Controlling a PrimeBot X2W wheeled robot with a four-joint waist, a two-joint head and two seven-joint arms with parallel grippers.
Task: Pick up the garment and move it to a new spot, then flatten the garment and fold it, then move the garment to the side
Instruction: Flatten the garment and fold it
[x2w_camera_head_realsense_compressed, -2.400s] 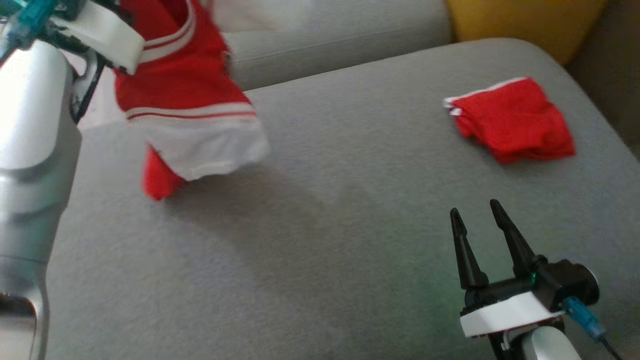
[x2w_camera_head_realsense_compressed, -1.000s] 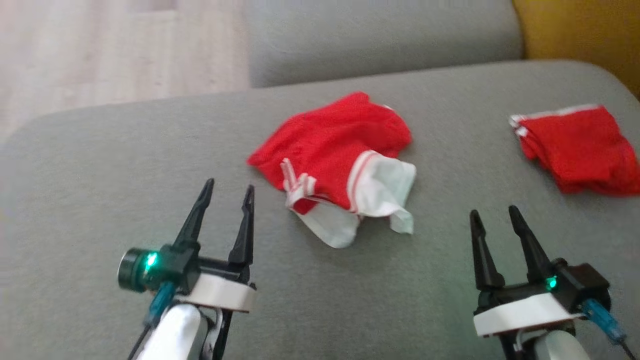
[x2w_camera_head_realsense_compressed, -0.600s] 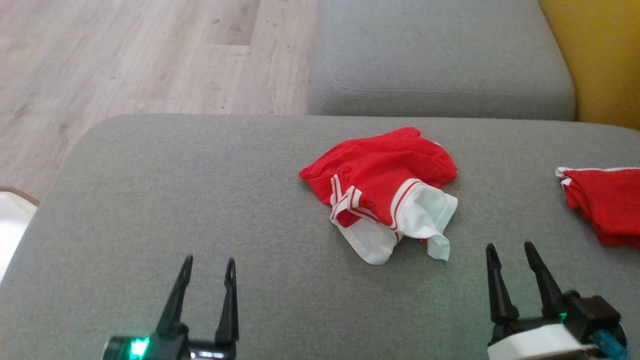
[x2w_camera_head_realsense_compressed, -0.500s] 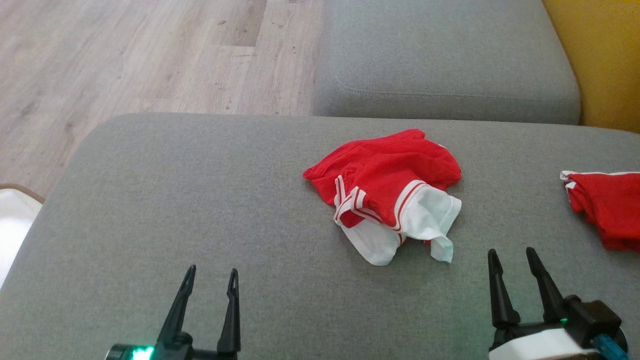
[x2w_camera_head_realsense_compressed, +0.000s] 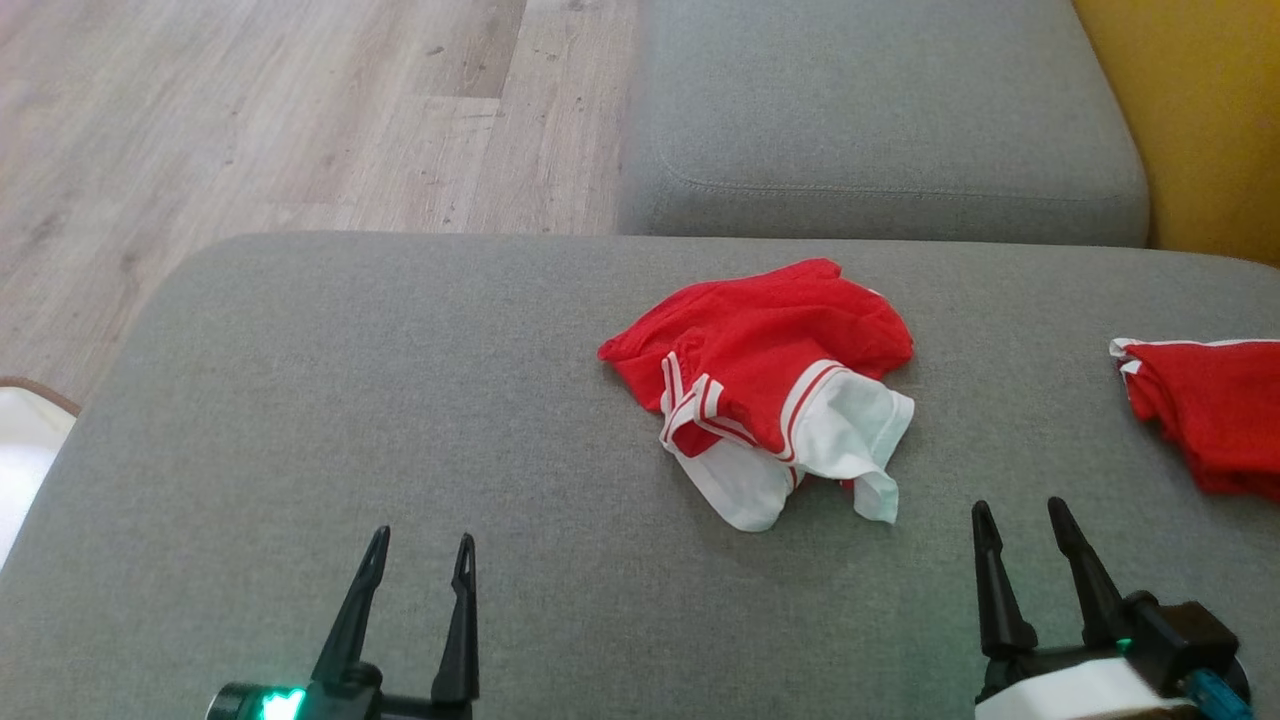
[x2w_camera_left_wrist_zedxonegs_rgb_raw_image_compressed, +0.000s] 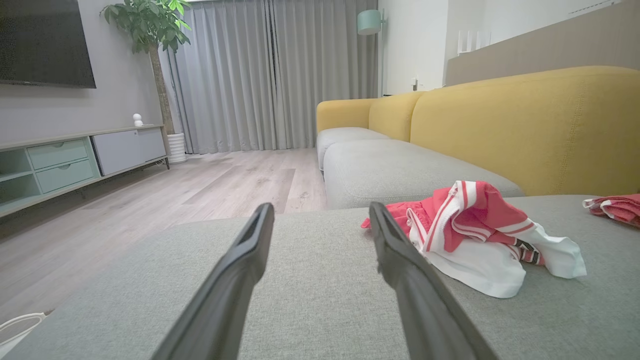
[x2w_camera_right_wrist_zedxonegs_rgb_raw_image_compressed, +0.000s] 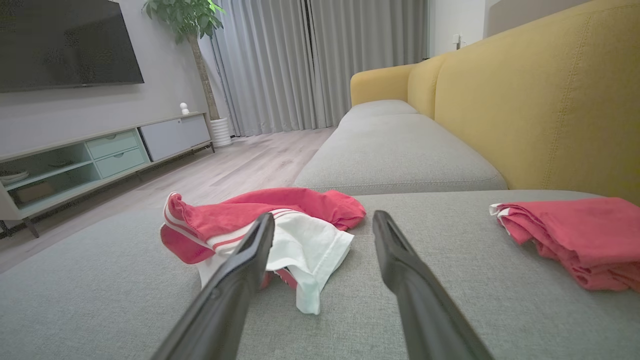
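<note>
garment (x2w_camera_head_realsense_compressed: 765, 400) now down, ahead-right of left end effector (x2w_camera_head_realsense_compressed: 422, 537)

The left tool (x2w_camera_left_wrist_zedxonegs_rgb_raw_image_compressed: 321, 211), dark fingers spread wide and empty, points across the grey fabric sofa cushion (x2w_camera_left_wrist_zedxonegs_rgb_raw_image_compressed: 310, 300); the crumpled red-and-white cloth garment (x2w_camera_left_wrist_zedxonegs_rgb_raw_image_compressed: 472, 222) lies just ahead-right of it.

We see the garment (x2w_camera_head_realsense_compressed: 760, 345) as soft cloth, its red part finely textured and matt, its white part smoother. At three o'clock, the folded red piece (x2w_camera_head_realsense_compressed: 1200, 410) is matt cloth too. The seat cushion (x2w_camera_head_realsense_compressed: 400, 400) is coarse grey weave. The floor (x2w_camera_head_realsense_compressed: 250, 120) at eleven o'clock looks like pale matt wood. The fingers (x2w_camera_left_wrist_zedxonegs_rgb_raw_image_compressed: 227, 290) look like dark matt plastic.
</note>
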